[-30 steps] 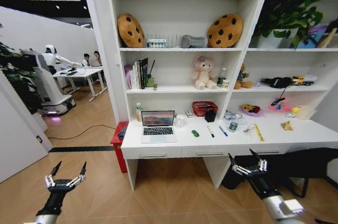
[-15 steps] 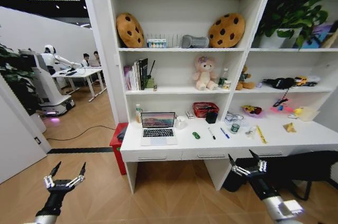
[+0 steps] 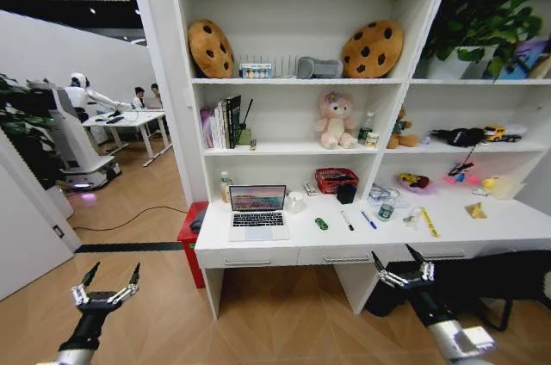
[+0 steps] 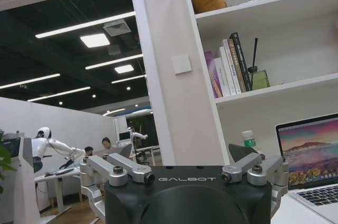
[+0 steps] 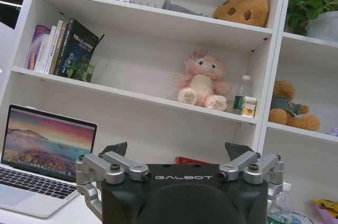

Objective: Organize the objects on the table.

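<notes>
The left gripper and right gripper, fingers spread wide and empty, hang low before the long white desk top. On it, right of the open silver laptop, lie a green toy car, black marker and blue pen.

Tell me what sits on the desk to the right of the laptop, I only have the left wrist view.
Observer: A green toy car lies just right of the laptop on the table.
Operator: Any pens out there?
Observer: A black marker and a blue pen lie beyond the car, apart from each other.
Operator: Where's the right gripper?
Observer: The right gripper hangs open, short of the table, holding nothing.
</notes>
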`<state>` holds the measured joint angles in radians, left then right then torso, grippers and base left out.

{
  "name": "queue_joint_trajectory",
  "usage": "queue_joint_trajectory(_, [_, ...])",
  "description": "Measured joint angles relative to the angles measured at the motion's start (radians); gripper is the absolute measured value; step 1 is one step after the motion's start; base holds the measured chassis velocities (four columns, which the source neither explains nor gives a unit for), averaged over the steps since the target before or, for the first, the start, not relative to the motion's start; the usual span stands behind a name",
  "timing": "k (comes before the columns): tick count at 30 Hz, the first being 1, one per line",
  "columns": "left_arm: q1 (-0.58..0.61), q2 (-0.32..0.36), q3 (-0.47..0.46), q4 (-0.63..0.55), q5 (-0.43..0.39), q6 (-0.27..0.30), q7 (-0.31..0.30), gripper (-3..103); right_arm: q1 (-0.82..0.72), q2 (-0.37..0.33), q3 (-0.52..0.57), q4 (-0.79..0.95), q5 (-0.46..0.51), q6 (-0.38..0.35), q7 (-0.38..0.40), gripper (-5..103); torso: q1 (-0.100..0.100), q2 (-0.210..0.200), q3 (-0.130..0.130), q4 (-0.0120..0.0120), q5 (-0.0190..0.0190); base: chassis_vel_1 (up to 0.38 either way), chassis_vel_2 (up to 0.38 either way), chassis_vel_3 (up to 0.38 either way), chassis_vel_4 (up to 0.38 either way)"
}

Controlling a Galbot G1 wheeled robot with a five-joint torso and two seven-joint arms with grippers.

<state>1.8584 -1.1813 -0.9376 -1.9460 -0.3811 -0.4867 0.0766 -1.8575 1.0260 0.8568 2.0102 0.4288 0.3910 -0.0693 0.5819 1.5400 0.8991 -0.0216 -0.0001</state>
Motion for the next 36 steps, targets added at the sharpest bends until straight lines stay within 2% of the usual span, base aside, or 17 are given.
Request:
queue_joint_trajectory(16, [-0.007, 0.001, 0.002, -0.002, 0.038, 0.005, -0.025, 100, -0.001, 0.004, 0.001, 0.003, 0.007, -0.002, -0.009, 100, 0.000, 0.000, 0.000, -0.0001, 0.0001, -0.056, 0.052, 0.056, -0.049])
queue_joint_trajectory(36, [-0.009, 0.008, 0.006, -0.017, 0.036, 0.013, -0.024, 100, 0.004, -0.003, 0.004, 0.000, 0.021, -0.012, -0.009, 100, 0.000, 0.000, 0.000, 0.0001, 0.0000, -0.061, 0.068, 0.069, -0.068])
